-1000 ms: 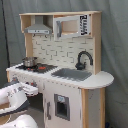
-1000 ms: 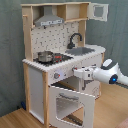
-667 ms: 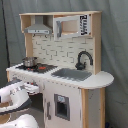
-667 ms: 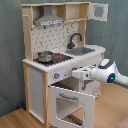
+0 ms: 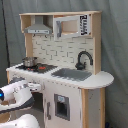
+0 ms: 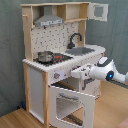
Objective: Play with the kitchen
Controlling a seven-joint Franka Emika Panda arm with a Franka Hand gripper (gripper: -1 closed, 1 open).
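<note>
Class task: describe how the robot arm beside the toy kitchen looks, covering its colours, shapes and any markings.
The arm has smooth, rounded white segments with dark grey joint bands. A small blue light glows on one joint in both exterior views. The end effector is a pale, boxy piece. No loose cables show.

1. I see a pale wooden floor (image 6: 15, 119) in the second exterior view.
2. The kitchen (image 6: 50, 75) stands directly on it.
3. On the kitchen's countertop (image 5: 102, 78), I see a small pot (image 5: 29, 61) on the stovetop.

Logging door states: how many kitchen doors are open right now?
2: the oven door hangs swung open below the stovetop; the upper cabinet door is swung open at the top. Others may be hidden.
</note>
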